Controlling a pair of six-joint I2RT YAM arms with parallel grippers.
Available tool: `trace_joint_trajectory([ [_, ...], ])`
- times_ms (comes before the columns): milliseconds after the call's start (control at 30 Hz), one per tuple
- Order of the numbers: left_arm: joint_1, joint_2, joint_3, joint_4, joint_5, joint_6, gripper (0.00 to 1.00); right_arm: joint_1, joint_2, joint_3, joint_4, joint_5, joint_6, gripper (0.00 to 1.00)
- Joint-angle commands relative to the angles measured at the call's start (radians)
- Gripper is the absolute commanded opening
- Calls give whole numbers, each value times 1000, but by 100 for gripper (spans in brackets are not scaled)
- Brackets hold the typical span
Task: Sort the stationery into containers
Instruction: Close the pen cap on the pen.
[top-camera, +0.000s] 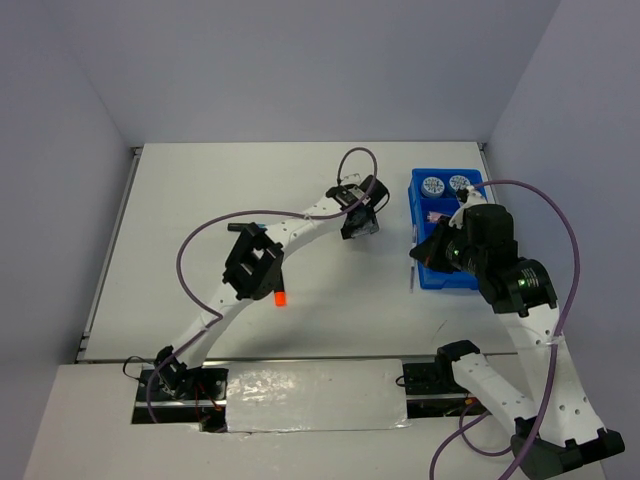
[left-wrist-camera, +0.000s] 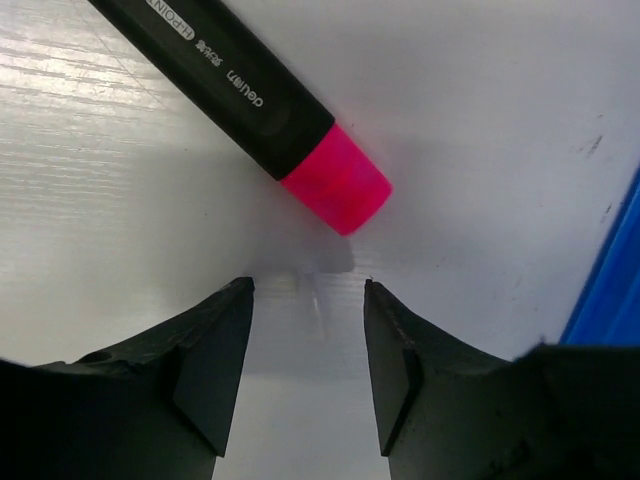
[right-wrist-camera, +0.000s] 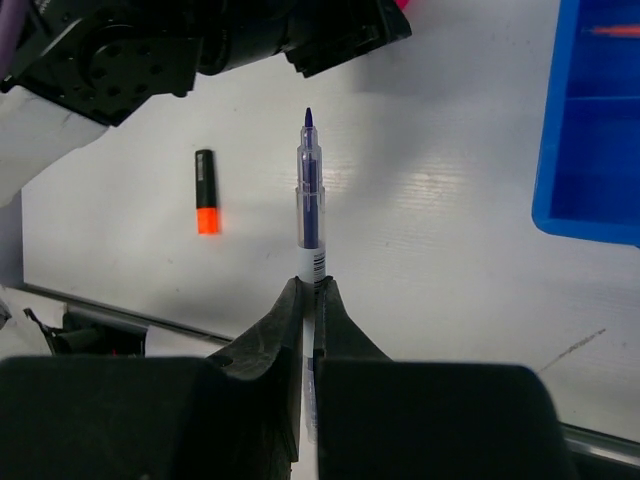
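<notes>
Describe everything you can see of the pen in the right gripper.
The pen is slim, with a clear plastic-looking barrel, a dark purple core and a pointed purple tip. A white printed label wraps its middle. The right gripper is shut on that part, so the pen sticks out on both sides of the fingertips, above the white table.

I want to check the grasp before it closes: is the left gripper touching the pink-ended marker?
Apart. The left wrist view shows the left gripper open, with bare table between it and the marker lying just beyond.
</notes>
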Motion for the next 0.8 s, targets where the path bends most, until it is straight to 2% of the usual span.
trace_joint_trajectory([
  [0, -28, 43, 37, -13, -55, 37, 61, 13, -11, 0, 42, -43, -1, 0],
  [67, -39, 49, 36, -33, -78, 39, 59, 13, -11, -5, 48, -52, 1, 0],
  [100, -40, 55, 36, -46, -99, 37, 55, 16, -11, -5, 51, -55, -1, 0],
  [267, -48, 75, 25, -101, -127, 43, 45, 21, -16, 4, 54, -73, 5, 0],
  [667, -45, 111, -3, -142, -133, 51, 43, 22, -31, 3, 65, -104, 18, 0],
  [767, -29, 111, -3, -139, -132, 52, 37, 24, -39, 6, 62, -107, 21, 0],
])
